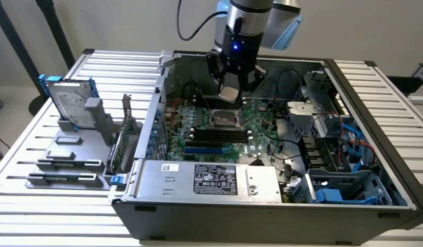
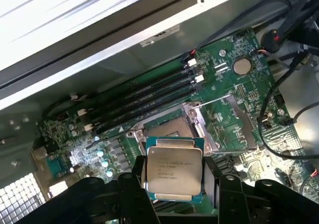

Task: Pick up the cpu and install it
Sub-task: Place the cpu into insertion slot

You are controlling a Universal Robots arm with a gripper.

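Upper centre of the exterior view: the gripper (image 1: 230, 91) clamps the cpu (image 1: 229, 94) between its fingers, lifted above the open socket (image 1: 225, 121) on the motherboard (image 1: 258, 138) inside the computer case (image 1: 266, 211). Not yet installed.

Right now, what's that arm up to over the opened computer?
The robot arm's pincer grips the cpu, a small silver square chip, by its edges. It holds the chip in the air inside the computer case, over the green motherboard and close to the open socket. The chip is not yet seated in that socket.
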